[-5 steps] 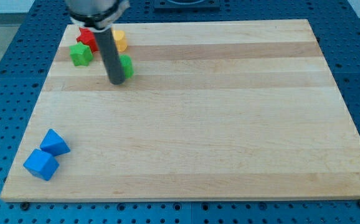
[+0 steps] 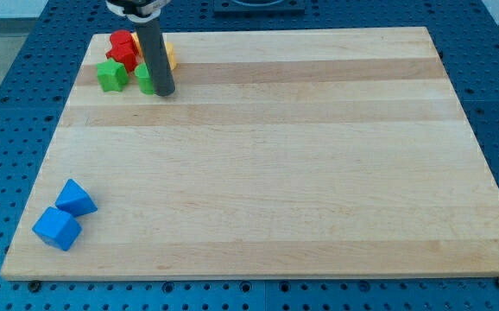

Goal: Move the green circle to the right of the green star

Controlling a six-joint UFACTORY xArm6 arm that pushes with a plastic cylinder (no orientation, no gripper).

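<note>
Single camera view, wooden board (image 2: pixel 258 155) on a blue perforated bench (image 2: pixel 8 130). My tip (image 2: pixel 164 92) rests on the board in the upper-left region, at about 10 o'clock from the board centre; the dark rod rises from it toward the view's top and leaves the picture there. The tool is a plain rod with no jaws, so nothing opens or closes and it holds nothing; it only presses sideways. Green circle (image 2: pixel 145 79): a large part shows at the rod's 9 o'clock edge, touching or nearly touching the rod just above the tip; the rest is hidden behind the rod, so its full outline cannot be confirmed here. Green star (image 2: pixel 110 75) lies at 9 o'clock from the green circle, just beside it with a narrow strip of board between them. Red block (image 2: pixel 123 48), shape unclear, sits at 1 o'clock from the green star and appears to touch it. Yellow block (image 2: pixel 168 55), mostly hidden by the rod, peeks out at 12 to 1 o'clock from the tip; shape not readable. Two blue blocks near the board's lower-left corner, well apart from the cluster: a blue angular block (image 2: pixel 78 198) and, at its 7 o'clock and touching it, a blue cube (image 2: pixel 57 227).
</note>
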